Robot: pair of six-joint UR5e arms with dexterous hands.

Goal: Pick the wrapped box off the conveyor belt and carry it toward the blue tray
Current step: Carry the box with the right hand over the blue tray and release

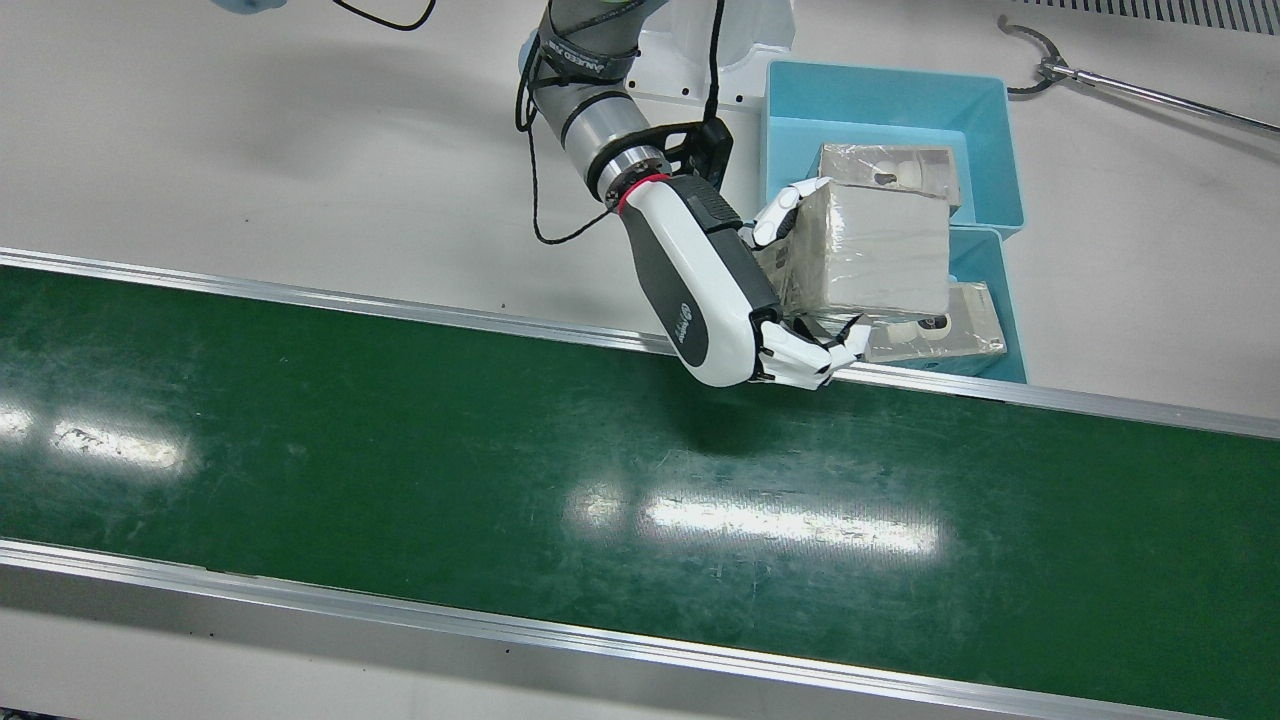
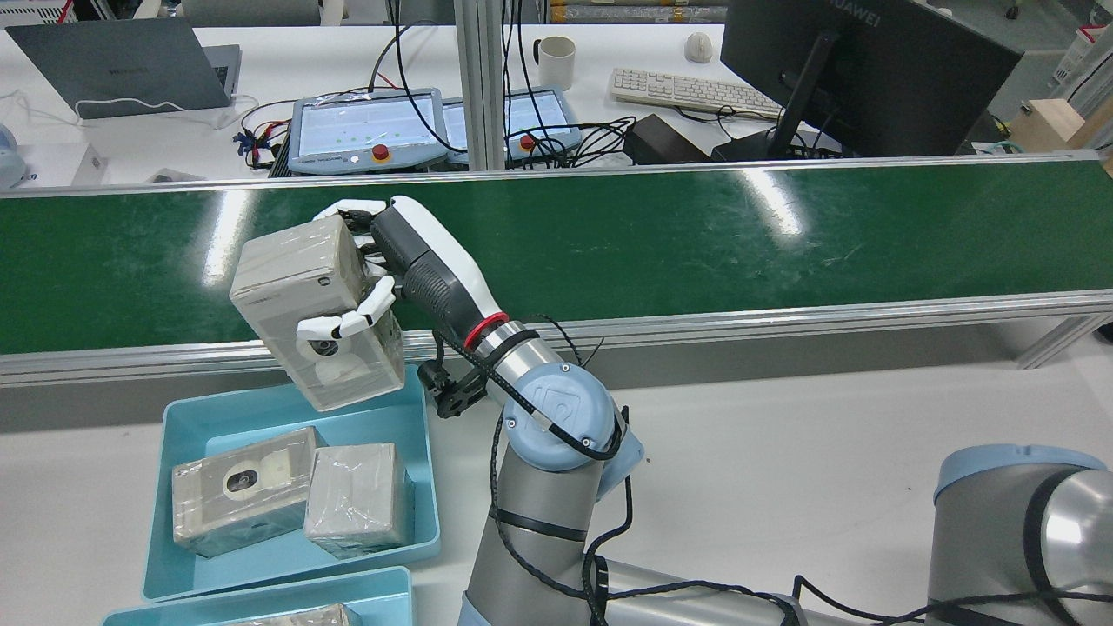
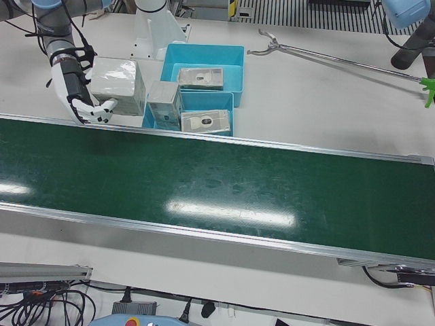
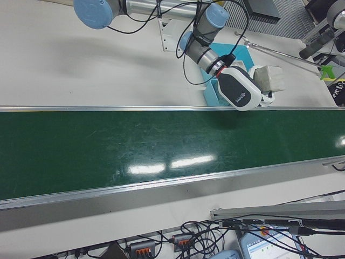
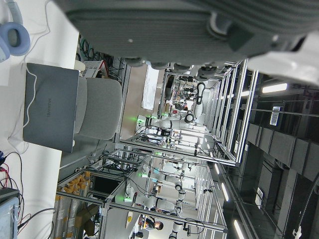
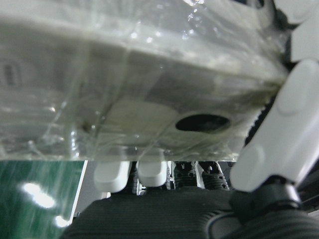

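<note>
Clear-film wrapping covers the pale grey rectangular box, which is up off the dark green conveyor belt and held in the air by the white-and-grey right hand. Its fingers are closed around the box, with one white digit pressed on the side nearer the arm and the others curled over the opposite face. The right hand view shows the film crinkled against the palm. In the rear view the box is tilted and hangs over the belt's silver side rail and the far edge of the nearer light blue plastic tray. The front view shows it above the line where that tray meets a second light blue tray. The nearer tray holds two more wrapped boxes, and the second tray holds one. A long metal reaching tool lies on the white table beyond the trays. The dark grey underside of the left hand fills the top of its own view, facing across the room, and I cannot tell how its fingers are set.
</note>
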